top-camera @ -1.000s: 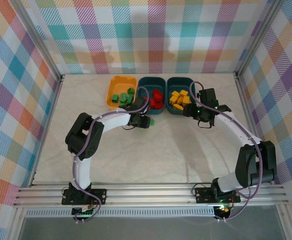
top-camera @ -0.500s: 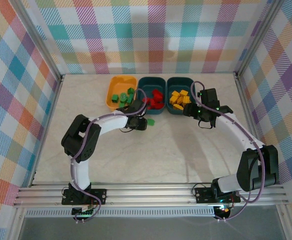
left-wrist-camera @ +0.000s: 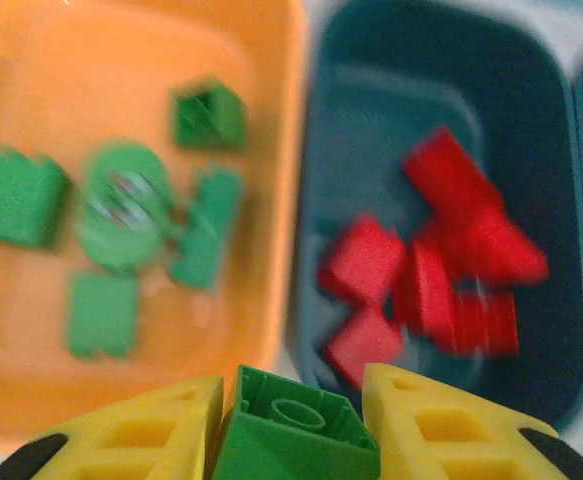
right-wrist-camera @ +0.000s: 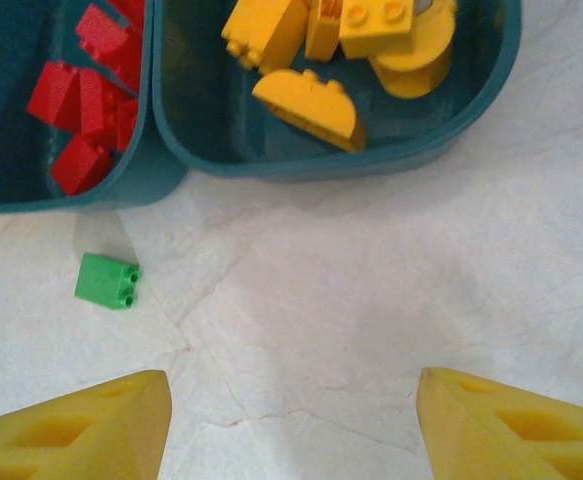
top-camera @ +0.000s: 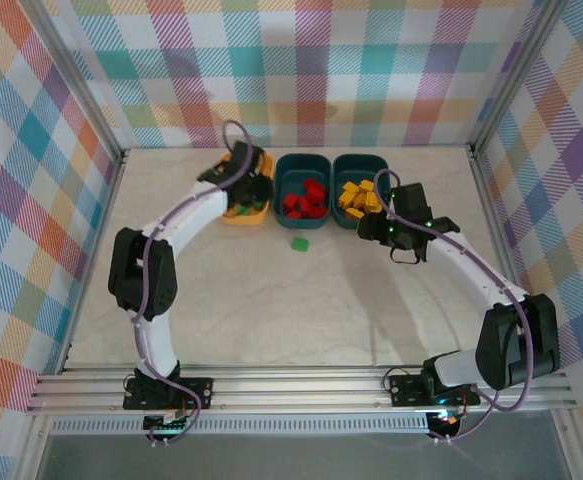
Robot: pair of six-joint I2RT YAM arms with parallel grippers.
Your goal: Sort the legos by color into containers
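One green lego [top-camera: 299, 243] lying loose on bench [top-camera: 271, 320], just in front of red-filled tub [left-wrist-camera: 391, 80]; others sitting sorted. I'm carrying second green lego [left-wrist-camera: 293, 450], left end effector [left-wrist-camera: 293, 420] clamped on it, over orange tub [left-wrist-camera: 91, 60] left of red-filled tub. Right end effector [right-wrist-camera: 291, 400] gaping, hovering front-right of red-filled tub; open bench around, tub rims being only obstacles.

Overhead camera looks down from behind; both close wrist cameras face down, sharing the middle tub [left-wrist-camera: 391, 110].

At 6 o'clock the jaws clamp a green brick [left-wrist-camera: 296, 440]; the orange tub [left-wrist-camera: 71, 80] at 10 holds perhaps five blurry green legos [left-wrist-camera: 16, 195].
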